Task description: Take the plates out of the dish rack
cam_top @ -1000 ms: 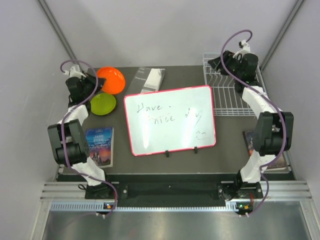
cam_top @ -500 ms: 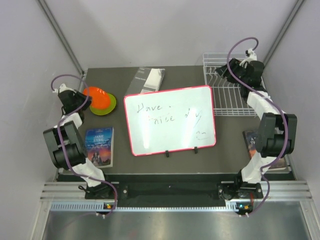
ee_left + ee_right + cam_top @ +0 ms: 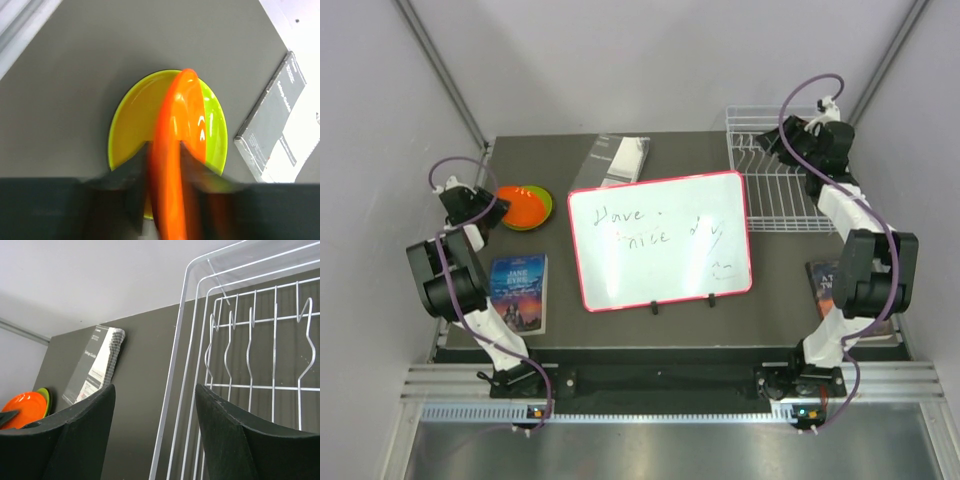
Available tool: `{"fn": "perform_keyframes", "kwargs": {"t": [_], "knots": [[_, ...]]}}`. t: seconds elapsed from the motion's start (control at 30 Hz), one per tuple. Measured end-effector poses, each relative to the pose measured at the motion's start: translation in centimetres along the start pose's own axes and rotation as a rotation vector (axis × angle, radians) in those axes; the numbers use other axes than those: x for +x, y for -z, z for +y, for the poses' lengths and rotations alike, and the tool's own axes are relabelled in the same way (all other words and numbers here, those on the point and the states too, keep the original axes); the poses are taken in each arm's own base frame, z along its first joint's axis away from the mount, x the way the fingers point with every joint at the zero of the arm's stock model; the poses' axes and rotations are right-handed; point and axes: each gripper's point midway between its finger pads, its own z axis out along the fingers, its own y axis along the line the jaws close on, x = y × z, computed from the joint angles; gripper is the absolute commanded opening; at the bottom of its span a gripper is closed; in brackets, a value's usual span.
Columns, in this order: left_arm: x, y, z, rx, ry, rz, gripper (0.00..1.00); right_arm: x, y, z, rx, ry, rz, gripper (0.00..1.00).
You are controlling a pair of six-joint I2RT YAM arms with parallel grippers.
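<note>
Left pincer (image 3: 165, 157) pinches a glossy orange round plate (image 3: 181, 115) tilted over a lime green round plate (image 3: 131, 122); released so, it may skid off. Right pincer (image 3: 154, 415) spread.

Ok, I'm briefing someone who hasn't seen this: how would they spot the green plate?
Start at the pink-framed whiteboard in the middle of the table and look left, toward the left gripper. The lime green plate lies there on the table, partly under the orange plate that gripper holds; it is the only green thing.
</note>
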Motion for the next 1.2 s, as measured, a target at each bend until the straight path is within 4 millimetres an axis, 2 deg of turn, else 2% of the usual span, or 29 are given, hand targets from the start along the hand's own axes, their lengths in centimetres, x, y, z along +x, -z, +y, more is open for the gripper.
{"fn": "perform_keyframes", "kwargs": {"t": [0.07, 0.13, 0.2, 0.37, 0.47, 0.77, 1.0, 1.2], "knots": [[0.1, -0.3, -0.1, 0.013, 0.001, 0.01, 0.53, -0.2, 0.1, -0.2, 0.006, 0.003, -0.006, 0.66], [0.4, -0.6, 0.0, 0.017, 0.005, 0.021, 0.79, -0.2, 0.2, -0.6, 0.025, 0.011, -0.006, 0.67], [0.8, -0.7, 0.1, 0.021, 0.007, 0.035, 0.85, -0.1, 0.3, -1.3, 0.06, 0.022, -0.002, 0.67], [0.9, -0.7, -0.3, 0.04, 0.002, 0.045, 0.89, 0.5, 0.6, -3.2, 0.157, 0.051, 0.022, 0.67], [0.6, -0.8, -0.4, 0.037, -0.011, 0.044, 0.92, 0.2, 0.8, -3.9, 0.202, 0.073, 0.023, 0.67], [-2.1, -1.1, -1.4, -0.02, -0.127, 0.032, 0.93, -2.4, 1.6, -6.3, 0.366, 0.171, -0.024, 0.68], [-2.0, -1.0, -1.4, -0.085, -0.188, 0.069, 0.93, -3.4, 3.1, -9.1, 0.517, 0.221, -0.036, 0.68], [-2.2, -0.4, -1.7, -0.11, -0.212, 0.08, 0.93, -4.4, 4.2, -10.7, 0.587, 0.228, -0.053, 0.69]]}}
